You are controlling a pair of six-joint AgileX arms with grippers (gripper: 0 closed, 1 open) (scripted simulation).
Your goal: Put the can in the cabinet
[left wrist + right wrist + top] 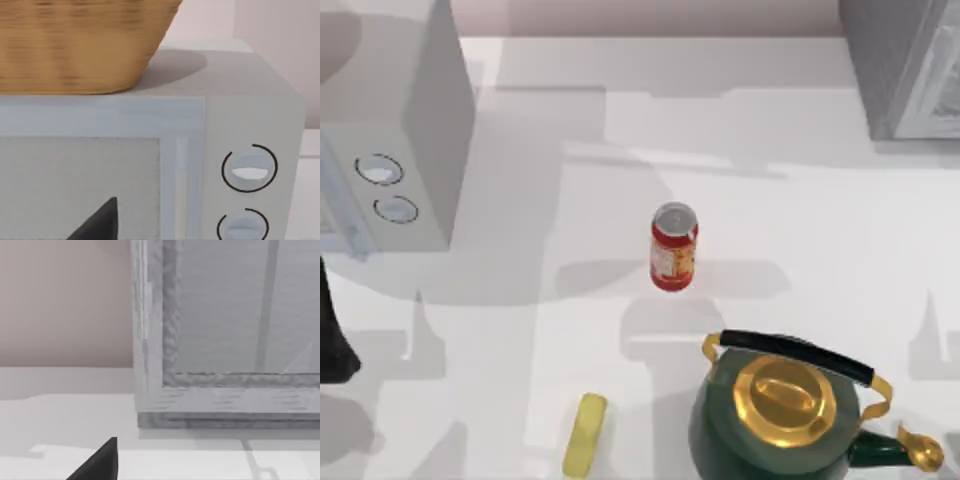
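The can (673, 247), a small red cylinder with a silver top and a yellow-white label, stands upright near the middle of the table with nothing touching it. The grey cabinet (905, 65) is at the far right corner. The right wrist view faces its front (225, 340) from close by, with a dark part of my right gripper (100, 462) at the lower edge. My left gripper (332, 340) sits at the table's left edge, far from the can. In the left wrist view a dark part of my left gripper (100, 222) is in front of a microwave.
A grey microwave (390, 130) with two round dials stands at the far left, and a wicker basket (75, 45) rests on top of it. A green kettle (780, 420) with gold lid stands at the near right. A yellow oblong block (586, 433) lies near the front edge.
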